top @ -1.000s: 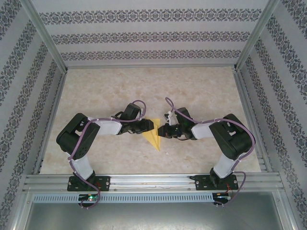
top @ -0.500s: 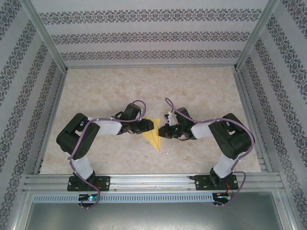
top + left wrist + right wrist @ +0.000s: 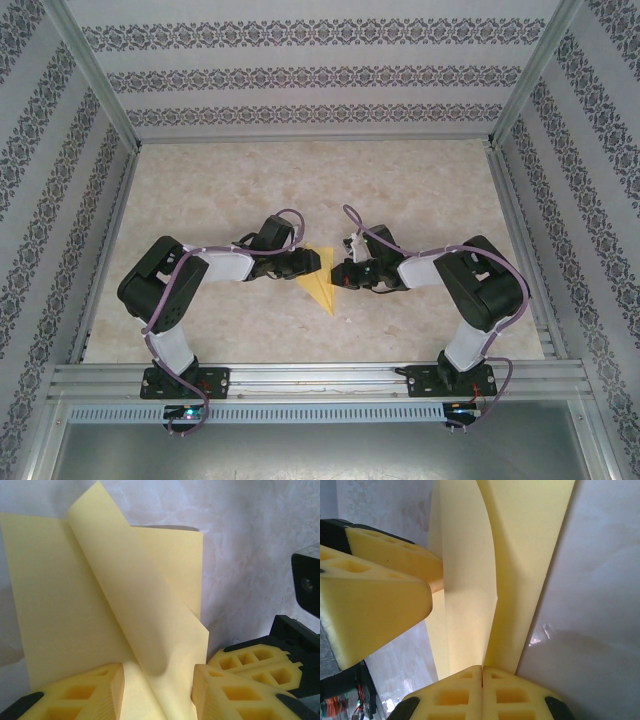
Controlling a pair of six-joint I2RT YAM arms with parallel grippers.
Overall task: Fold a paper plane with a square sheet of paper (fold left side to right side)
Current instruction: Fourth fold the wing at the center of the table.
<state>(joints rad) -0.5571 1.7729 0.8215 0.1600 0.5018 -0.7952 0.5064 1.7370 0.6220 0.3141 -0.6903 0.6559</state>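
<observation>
The yellow sheet of paper [image 3: 320, 288] lies mid-table, folded into a narrow pointed shape with its tip toward the table's near edge. One flap [image 3: 135, 605] stands raised off the rest. My left gripper [image 3: 319, 262] is at the paper's left side. Its jaws [image 3: 157, 680] stand open, one on each side of the raised flap. My right gripper [image 3: 337, 275] comes in from the right. Its fingertips [image 3: 482, 672] are pressed together, and the flap's edge [image 3: 490, 630] runs into the seam between them. The left fingers [image 3: 380, 595] show close by in the right wrist view.
The marbled tabletop [image 3: 420, 190] stretches behind and to both sides of the paper. Patterned walls close it in at the back and sides, with aluminium posts at the corners. A metal rail [image 3: 320, 378] carrying both arm bases runs along the near edge.
</observation>
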